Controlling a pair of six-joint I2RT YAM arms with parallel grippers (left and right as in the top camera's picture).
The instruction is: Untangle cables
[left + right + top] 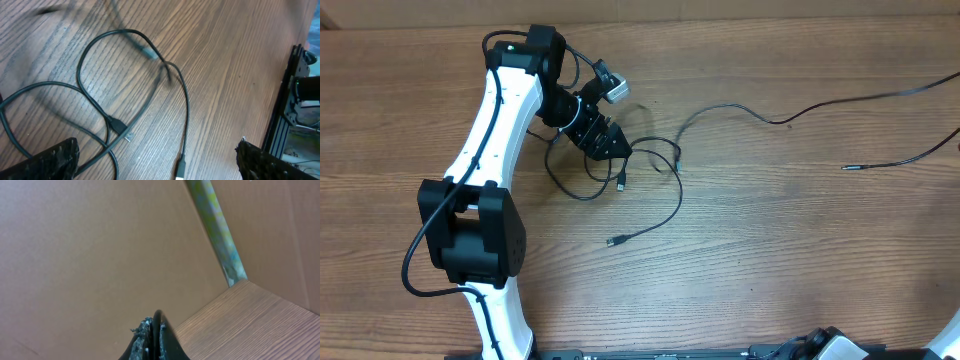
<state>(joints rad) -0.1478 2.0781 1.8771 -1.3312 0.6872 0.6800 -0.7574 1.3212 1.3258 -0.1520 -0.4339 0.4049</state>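
**A:** Black and thin, the cables (680,190) lie on the wooden table (770,280). Nearest, just below the frame's middle, a small plug (616,241) ends a strand that curves up toward the tangle.

**B:** And the tangle?

**A:** It sits left of centre, several loops crossing one another with a second plug (621,183) among them. The left wrist view shows the loops overlapping and a pale-tipped plug end (178,171) at the bottom edge.

**B:** What about the left gripper?

**A:** The left gripper (610,143) hovers over those loops. Its fingers (55,160) are spread wide with nothing grasped.

**B:** Farther off?

**A:** A long cord (820,104) runs from the tangle to the upper right edge. A separate cord (900,162) lies apart at the right.

**B:** The right gripper?

**A:** The right gripper (152,337) is clenched on a black cable, facing a brown cardboard wall (75,255).
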